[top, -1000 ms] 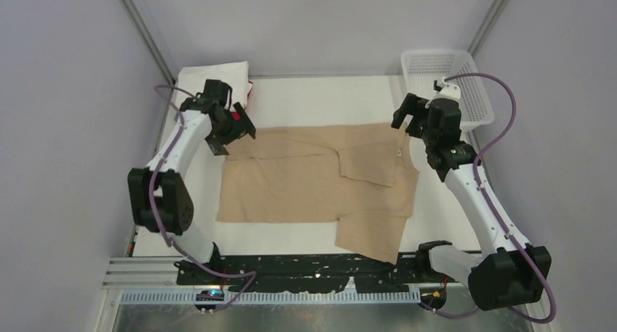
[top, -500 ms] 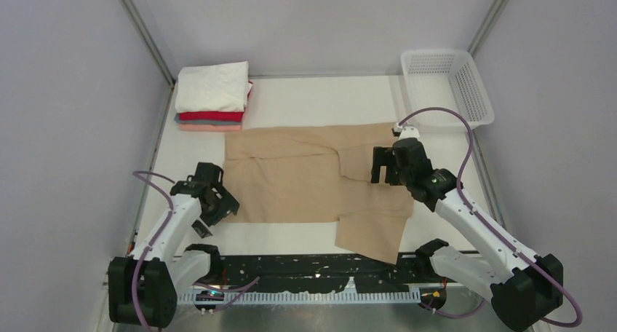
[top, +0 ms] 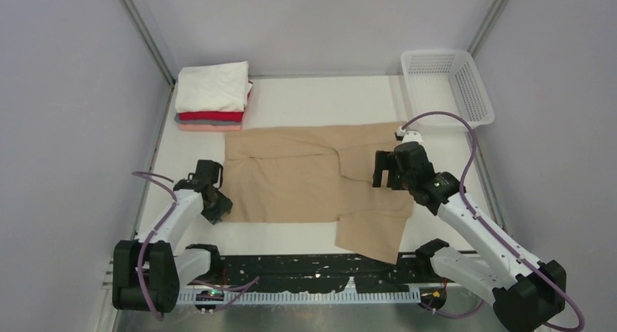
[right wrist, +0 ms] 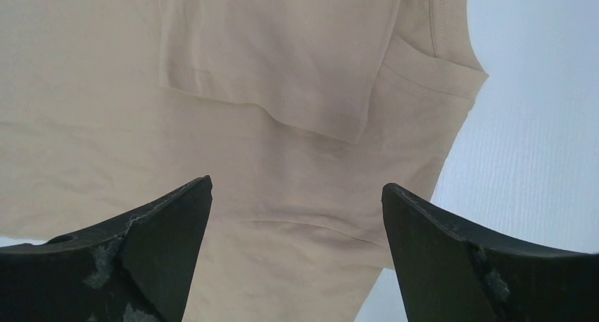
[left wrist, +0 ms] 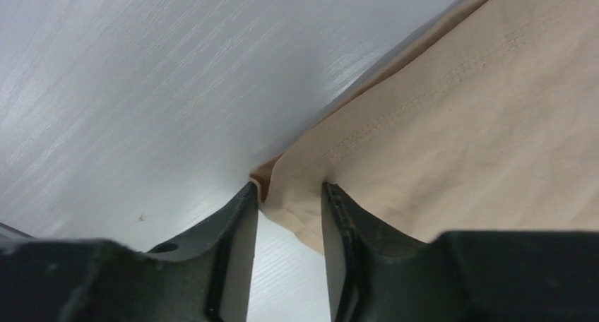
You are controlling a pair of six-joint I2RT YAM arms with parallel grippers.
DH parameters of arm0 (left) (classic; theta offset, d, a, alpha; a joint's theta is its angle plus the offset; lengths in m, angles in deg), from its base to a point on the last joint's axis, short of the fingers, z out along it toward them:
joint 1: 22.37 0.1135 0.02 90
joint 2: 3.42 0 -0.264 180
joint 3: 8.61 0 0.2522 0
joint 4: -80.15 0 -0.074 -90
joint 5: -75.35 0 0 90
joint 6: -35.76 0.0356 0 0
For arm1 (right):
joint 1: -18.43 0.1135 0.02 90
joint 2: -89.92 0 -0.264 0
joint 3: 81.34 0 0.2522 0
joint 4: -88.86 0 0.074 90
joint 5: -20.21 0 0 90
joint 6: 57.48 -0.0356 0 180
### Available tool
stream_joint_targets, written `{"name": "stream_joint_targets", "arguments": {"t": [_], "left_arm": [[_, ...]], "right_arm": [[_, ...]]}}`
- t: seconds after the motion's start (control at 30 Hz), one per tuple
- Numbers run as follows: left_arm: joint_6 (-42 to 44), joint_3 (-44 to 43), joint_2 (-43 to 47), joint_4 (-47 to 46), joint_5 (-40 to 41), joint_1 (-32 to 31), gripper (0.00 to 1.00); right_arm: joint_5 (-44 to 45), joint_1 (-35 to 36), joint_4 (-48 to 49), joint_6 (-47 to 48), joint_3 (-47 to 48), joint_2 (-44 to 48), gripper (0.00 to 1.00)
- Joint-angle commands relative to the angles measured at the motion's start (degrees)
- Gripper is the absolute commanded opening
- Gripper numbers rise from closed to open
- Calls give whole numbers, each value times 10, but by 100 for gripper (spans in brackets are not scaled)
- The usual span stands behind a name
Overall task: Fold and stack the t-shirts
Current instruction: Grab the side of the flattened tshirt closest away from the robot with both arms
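Top external: tan t-shirt [top: 291, 183] flat, partly folded; left gripper [top: 223, 212] and right gripper [top: 379, 170] both unclosed.

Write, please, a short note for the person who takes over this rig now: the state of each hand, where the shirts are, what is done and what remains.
Left hand: narrowly open, straddling the near-left corner of the tan shirt, not clamped on it.
Right hand: wide open, hovering over the shirt's right part, holding nothing.
Tan shirt: spread flat on the table, one sleeve folded over the body.
Folded stack: far-left corner, white on top, then red, grey and pink.
Done: four shirts folded and stacked.
Left: fold the tan shirt and put it on the stack.
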Motion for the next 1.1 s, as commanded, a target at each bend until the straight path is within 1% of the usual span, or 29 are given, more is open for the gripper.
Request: {"name": "stream_joint_targets", "arguments": {"t": [0.0, 0.03, 0.07, 0.1, 0.13, 0.2, 0.3, 0.4, 0.43, 0.47, 0.57, 0.63, 0.67, 0.77, 1.0, 1.07], "left_arm": [[-14, 12, -14, -45, -1, 4, 29], [-17, 13, -14, -40, 1, 4, 26], [-16, 12, -13, -38, 1, 4, 19], [-16, 13, -13, -39, 1, 4, 8], [-16, 12, -13, -38, 2, 3, 0], [-15, 7, -16, -35, 1, 5, 0], [-7, 1, -20, -30, 1, 5, 0], [4, -4, -18, -32, 3, 5, 0], [5, -6, -19, -31, 4, 5, 0], [5, -10, -20, -27, 5, 5, 0], [10, -18, -26, -20, 5, 5, 0], [14, -23, -31, -19, 2, 4, 0], [14, -24, -32, -19, 2, 5, 0], [15, -23, -34, -22, -4, 5, 0], [21, -20, -29, -19, -14, 5, 0], [20, -16, -27, -21, -15, 4, 0]], "right_arm": [[17, 9, -28, -19, 1, 16, 96], [16, 11, -41, -23, 6, 11, 96], [12, 17, -47, -25, 9, 7, 96], [12, 29, -63, -28, 17, -1, 96], [11, 36, -72, -30, 21, -7, 96], [4, 65, -97, -36, 31, -21, 98], [-30, 120, -144, -46, 41, -50, 99], [-51, 170, -171, -74, 30, -76, 94], [-67, 196, -174, -82, 14, -88, 90], [-75, 207, -175, -99, -1, -93, 87], [-98, 252, -186, -125, -15, -107, 81], [-105, 270, -190, -139, -27, -104, 78], [-109, 273, -184, -148, -40, -103, 74], [-152, 280, -158, -161, -66, -112, 69], [-150, 297, -117, -182, -93, -170, 64], [-140, 297, -112, -193, -99, -174, 57]]}}
